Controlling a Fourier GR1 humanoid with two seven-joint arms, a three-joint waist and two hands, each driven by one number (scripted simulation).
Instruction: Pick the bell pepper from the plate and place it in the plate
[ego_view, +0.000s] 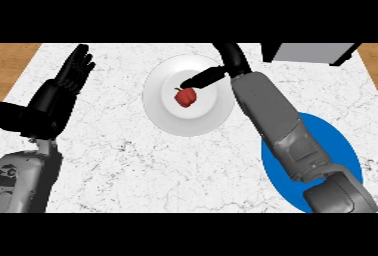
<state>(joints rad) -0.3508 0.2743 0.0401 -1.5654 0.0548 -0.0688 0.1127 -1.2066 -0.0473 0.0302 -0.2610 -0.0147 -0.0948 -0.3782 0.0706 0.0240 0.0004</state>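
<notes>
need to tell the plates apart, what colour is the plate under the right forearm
The plate is plain blue, best seen in the head view.

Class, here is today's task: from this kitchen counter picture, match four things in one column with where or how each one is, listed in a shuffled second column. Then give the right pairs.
Column one
1. bell pepper
2. blue plate
3. left hand
4. right hand

Column two
A. at the right, partly hidden under the right forearm
B. open, fingers up, at the left of the counter
C. lying on the white plate
D. over the white plate, close beside the bell pepper

Pairs: 1-C, 2-A, 3-B, 4-D
</notes>
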